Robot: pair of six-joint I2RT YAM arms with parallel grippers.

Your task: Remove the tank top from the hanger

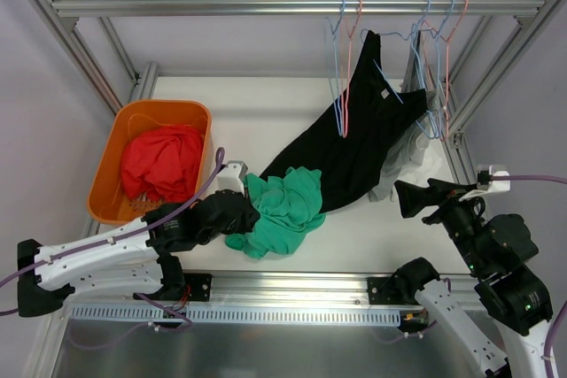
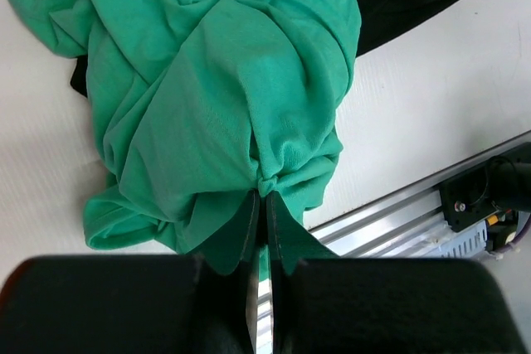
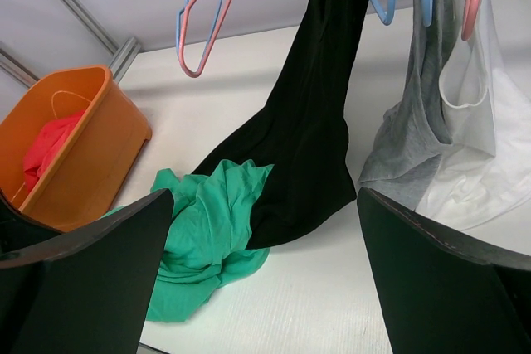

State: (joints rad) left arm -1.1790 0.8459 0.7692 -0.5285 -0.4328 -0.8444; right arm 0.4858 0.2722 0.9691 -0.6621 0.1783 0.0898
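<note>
A green tank top [image 1: 283, 205] lies bunched on the white table, off any hanger. My left gripper [image 1: 232, 216] is shut on a fold at its near edge; in the left wrist view the jaws [image 2: 264, 196] pinch the green cloth [image 2: 216, 97]. A black tank top [image 1: 354, 143] hangs from a blue hanger [image 1: 383, 74] on the rail, and its hem drapes onto the table under the green one. My right gripper [image 1: 412, 199] is open and empty, apart from the clothes. In its wrist view, between its jaws [image 3: 264, 195], lie the black top [image 3: 319, 122] and the green top [image 3: 211, 213].
An orange bin [image 1: 190, 112] with a red garment [image 1: 159, 161] stands at the left. Empty pink and blue hangers [image 1: 344, 68] hang from the metal rail [image 1: 266, 6]. A grey garment [image 3: 415, 122] and a white one [image 3: 481, 147] hang at the right.
</note>
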